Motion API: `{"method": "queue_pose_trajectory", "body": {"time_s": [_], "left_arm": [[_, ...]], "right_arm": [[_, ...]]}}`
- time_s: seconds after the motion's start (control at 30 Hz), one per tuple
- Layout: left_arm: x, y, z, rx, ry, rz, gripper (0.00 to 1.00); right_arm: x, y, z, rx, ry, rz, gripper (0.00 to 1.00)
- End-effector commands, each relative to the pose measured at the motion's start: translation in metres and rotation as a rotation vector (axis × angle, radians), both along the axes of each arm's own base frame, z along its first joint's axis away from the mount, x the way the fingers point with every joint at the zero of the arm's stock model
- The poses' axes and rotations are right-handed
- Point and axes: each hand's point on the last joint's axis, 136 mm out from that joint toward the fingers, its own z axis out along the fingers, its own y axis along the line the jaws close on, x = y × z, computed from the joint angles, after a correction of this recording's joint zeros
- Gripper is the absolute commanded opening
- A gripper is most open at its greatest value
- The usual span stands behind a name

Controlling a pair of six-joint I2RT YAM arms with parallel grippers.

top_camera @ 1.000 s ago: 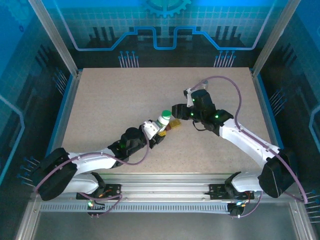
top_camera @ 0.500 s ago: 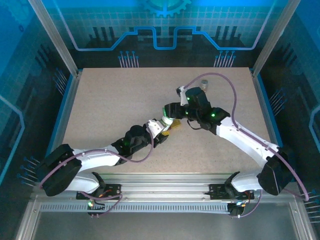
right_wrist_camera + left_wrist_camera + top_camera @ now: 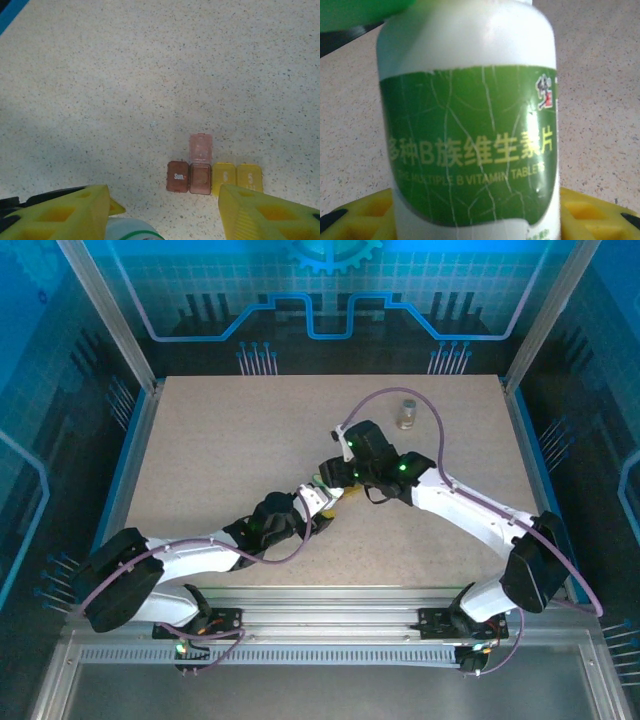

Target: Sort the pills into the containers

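Note:
My left gripper [image 3: 475,216] is shut on the white bottle [image 3: 470,100], which has a green label; its yellow fingers [image 3: 592,212] flank the bottle's base. In the top view the left gripper [image 3: 321,499] meets my right gripper [image 3: 336,474] mid-table. The right gripper [image 3: 165,200] hangs open above the bottle's green-ringed top [image 3: 131,233], a finger on each side. Beyond it lies a pill-box strip [image 3: 200,177] of red-brown and yellow compartments, with one red-brown lid [image 3: 201,147] open. The amber vial [image 3: 407,412] stands at the back right. The pills themselves are hidden.
The speckled tabletop [image 3: 220,440] is ringed by a blue rim and metal posts. The right arm's purple cable [image 3: 440,430] loops close to the amber vial. The pill-box strip lies just past the right gripper's right finger [image 3: 265,215].
The right arm has swung left over the bottle, uncovering the amber vial at the back, and its jaws have widened. The left gripper still holds the bottle, shifted slightly.

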Motion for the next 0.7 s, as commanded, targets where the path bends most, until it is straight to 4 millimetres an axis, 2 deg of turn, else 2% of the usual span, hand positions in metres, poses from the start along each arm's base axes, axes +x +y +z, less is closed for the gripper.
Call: {"method": "queue_pose_trajectory", "body": {"time_s": [0.0,0.17,0.4,0.67], "left_arm": [[0.008,-0.011,0.042,-0.086,-0.118,-0.007,0.00],[0.003,-0.003,0.027,-0.074,-0.094,0.010,0.00],[-0.006,0.006,0.018,-0.067,-0.071,0.014,0.00],[-0.009,0.016,0.006,-0.036,-0.047,0.037,0.00]], "right_arm": [[-0.013,0.002,-0.015,-0.081,0.042,0.061,0.61],[-0.008,0.000,0.003,-0.041,0.013,0.060,0.62],[0.003,-0.010,0.024,0.023,-0.008,0.038,0.63],[0.010,-0.030,0.028,0.057,-0.013,-0.008,0.63]]}}
